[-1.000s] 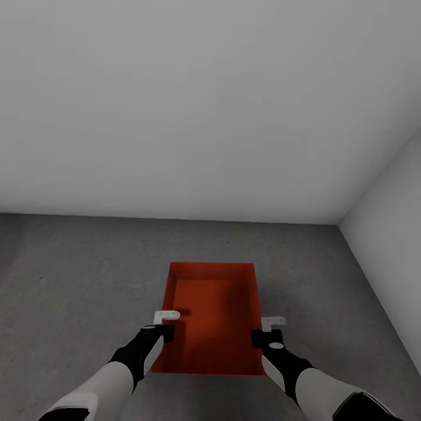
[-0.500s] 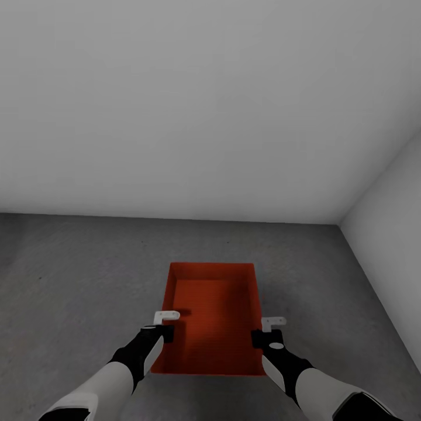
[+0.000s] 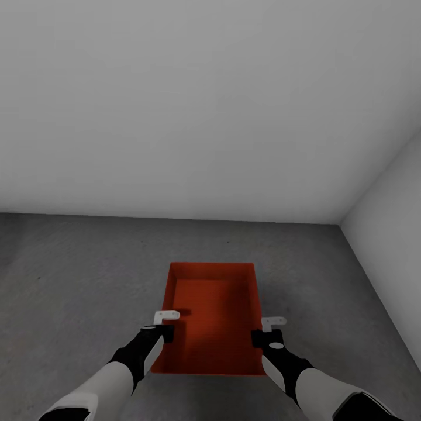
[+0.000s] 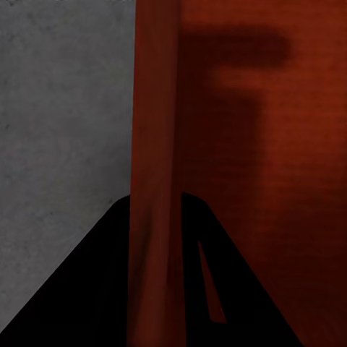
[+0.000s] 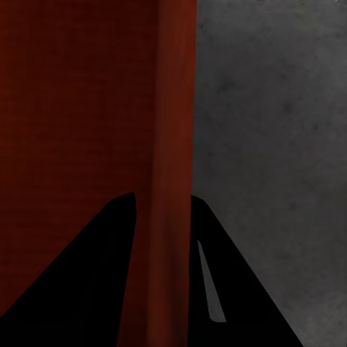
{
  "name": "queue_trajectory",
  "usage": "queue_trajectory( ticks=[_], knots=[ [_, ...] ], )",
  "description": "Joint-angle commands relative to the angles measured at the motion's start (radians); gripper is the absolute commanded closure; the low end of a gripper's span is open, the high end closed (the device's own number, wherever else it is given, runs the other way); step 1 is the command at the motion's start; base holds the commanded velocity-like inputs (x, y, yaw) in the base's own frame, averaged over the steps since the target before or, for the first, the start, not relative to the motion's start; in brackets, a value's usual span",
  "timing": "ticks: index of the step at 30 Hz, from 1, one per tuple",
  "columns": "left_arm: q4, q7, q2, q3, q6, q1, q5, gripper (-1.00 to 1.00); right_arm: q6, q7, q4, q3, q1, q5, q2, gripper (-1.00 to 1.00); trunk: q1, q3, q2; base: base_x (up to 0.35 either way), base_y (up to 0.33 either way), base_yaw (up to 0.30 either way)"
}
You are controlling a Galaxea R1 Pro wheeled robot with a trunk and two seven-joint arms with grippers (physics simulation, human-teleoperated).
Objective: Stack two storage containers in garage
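Both pincers are clamped on one storage container (image 3: 213,316): the left gripper (image 3: 165,325) pinches its left wall, the right gripper (image 3: 264,330) its right wall, keeping it level. It sits low over the garage floor (image 3: 76,280), near the far wall (image 3: 175,105), apparently for setting down.

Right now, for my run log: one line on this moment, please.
place: garage floor | object: storage container | left gripper: fingers astride left wall | right gripper: fingers astride right wall
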Motion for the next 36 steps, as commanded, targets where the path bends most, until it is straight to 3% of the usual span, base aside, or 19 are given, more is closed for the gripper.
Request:
queue_trajectory(
  ticks=[1, 10, 36],
  knots=[
    [-0.058, 0.005, -0.001, 0.024, 0.009, -0.001, -0.029, 1.0, -0.007, -0.001, 0.013, 0.007, 0.0, -0.019, 0.0, 1.0, 0.0, -0.001, -0.001, 0.0, 0.0, 0.0],
    [-0.058, 0.006, -0.001, 0.024, 0.009, -0.001, -0.029, 1.0, -0.008, -0.001, 0.013, 0.007, 0.0, -0.019, 0.0, 1.0, 0.0, -0.001, -0.001, 0.0, 0.0, 0.0],
    [-0.056, 0.005, -0.001, 0.024, 0.009, -0.001, -0.029, 1.0, -0.009, -0.001, 0.013, 0.007, 0.0, -0.019, 0.0, 1.0, 0.096, -0.079, -0.176, 0.0, 0.0, 0.0]
  ],
)
